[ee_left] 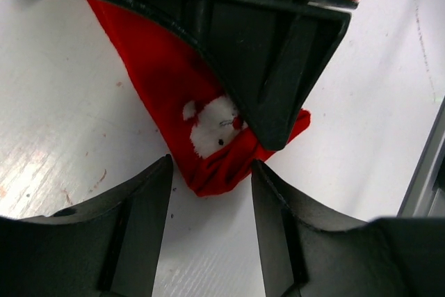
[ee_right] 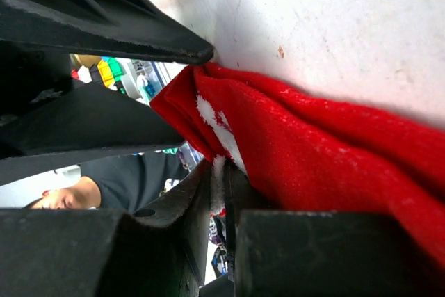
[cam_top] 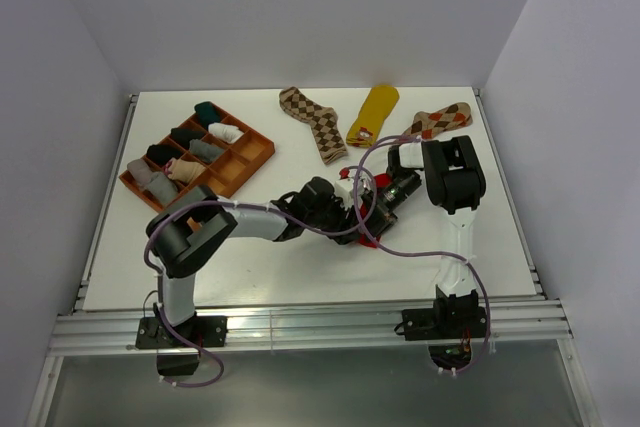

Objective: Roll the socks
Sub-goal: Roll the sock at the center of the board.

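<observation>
The red sock point(ee_left: 174, 95) lies on the counter point(ee_left: 62, 123), its white-figured end bunched. The right gripper point(ee_right: 221, 186) pinches that fabric, its jaws closed on it. The left gripper point(ee_left: 212, 165) straddles the tip with jaws wide, apparently not touching.

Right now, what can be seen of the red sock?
The red sock looks like soft knit fabric, with a white figure with dark eyes and a red nose near one end. It lies on the white table, with that end bunched up. The right tool is shut on a pinch of it by the picture. The left tool stands open astride the bunched end; whether it touches cannot be told.
</observation>
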